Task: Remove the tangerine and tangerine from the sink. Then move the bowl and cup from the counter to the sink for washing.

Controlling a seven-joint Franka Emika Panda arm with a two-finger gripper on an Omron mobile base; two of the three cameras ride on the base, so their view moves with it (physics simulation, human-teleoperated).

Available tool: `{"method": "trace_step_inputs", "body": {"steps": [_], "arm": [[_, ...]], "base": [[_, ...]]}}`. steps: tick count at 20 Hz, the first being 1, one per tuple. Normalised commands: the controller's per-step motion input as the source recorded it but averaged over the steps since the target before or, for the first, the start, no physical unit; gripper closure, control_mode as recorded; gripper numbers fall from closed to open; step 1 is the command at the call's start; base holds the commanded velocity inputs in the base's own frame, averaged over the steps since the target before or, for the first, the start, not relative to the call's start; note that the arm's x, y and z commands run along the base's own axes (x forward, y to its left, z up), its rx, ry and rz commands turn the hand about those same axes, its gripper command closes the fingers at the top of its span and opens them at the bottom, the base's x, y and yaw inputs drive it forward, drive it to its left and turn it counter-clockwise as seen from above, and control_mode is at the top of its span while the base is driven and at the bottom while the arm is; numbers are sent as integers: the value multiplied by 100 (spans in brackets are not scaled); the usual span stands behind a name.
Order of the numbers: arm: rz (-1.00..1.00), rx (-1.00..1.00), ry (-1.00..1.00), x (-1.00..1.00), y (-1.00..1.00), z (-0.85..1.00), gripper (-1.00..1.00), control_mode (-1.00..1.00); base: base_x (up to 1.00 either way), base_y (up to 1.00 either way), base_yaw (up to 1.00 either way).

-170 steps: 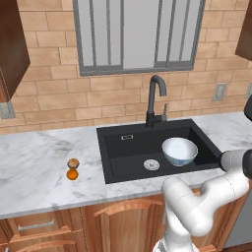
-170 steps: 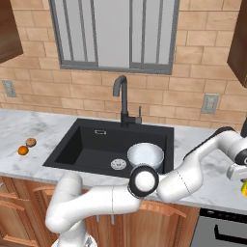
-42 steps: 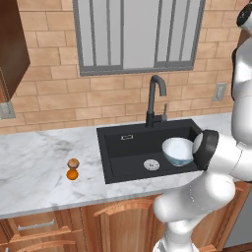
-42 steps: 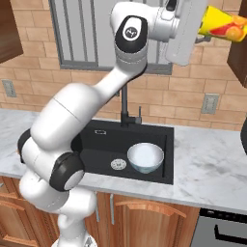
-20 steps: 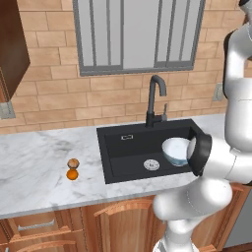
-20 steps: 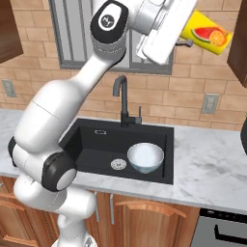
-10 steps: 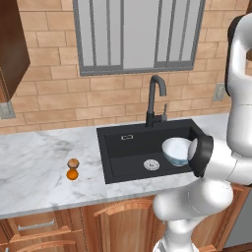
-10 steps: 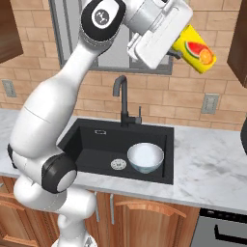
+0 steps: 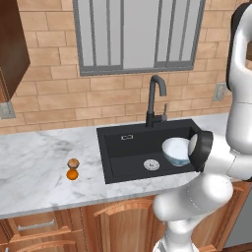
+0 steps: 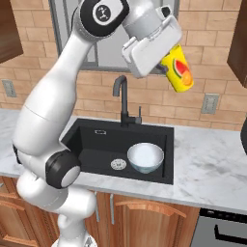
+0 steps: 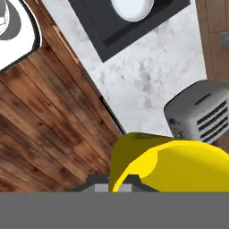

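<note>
My gripper [image 10: 164, 62] is shut on the yellow cup [image 10: 177, 67], which has a red-orange mark. It hangs tilted high in the air, above the right end of the black sink [image 10: 91, 140]. In the hand view the cup [image 11: 170, 165] looms large at the bottom. The white bowl [image 10: 145, 157] lies inside the sink at its right, next to the silver drain [image 10: 118, 164]. Both tangerines rest on the counter [image 9: 34, 167] left of the sink, the duller one [image 9: 73, 163] just behind the bright orange one [image 9: 72, 174].
A dark curved faucet [image 10: 123, 101] rises behind the sink, below and left of the cup. A grey toaster [image 11: 201, 112] stands on the marble right of the sink. A wall outlet [image 10: 210, 103] sits on the brick wall. Wooden cabinets run under the counter.
The arm has swung the held cup down and to the left, from near the upper cabinet toward the space over the sink. Bowl and tangerines have stayed put.
</note>
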Motion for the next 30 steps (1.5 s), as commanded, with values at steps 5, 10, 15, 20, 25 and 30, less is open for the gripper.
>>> {"method": "trace_step_inputs", "body": {"steps": [5,10,15,20,25,30], "arm": [[15,24,12,-7,18,-18,100,-100],[17,27,7,-21,19,-18,100,-100],[18,28,4,-20,17,-19,100,-100],[16,26,2,-10,21,-32,100,-100],[15,18,0,-11,31,-44,100,-100],[14,4,-9,-2,31,-55,100,-100]], "base": [[0,0,0],[0,0,0],[0,0,0],[0,0,0],[0,0,0],[0,0,0]]}}
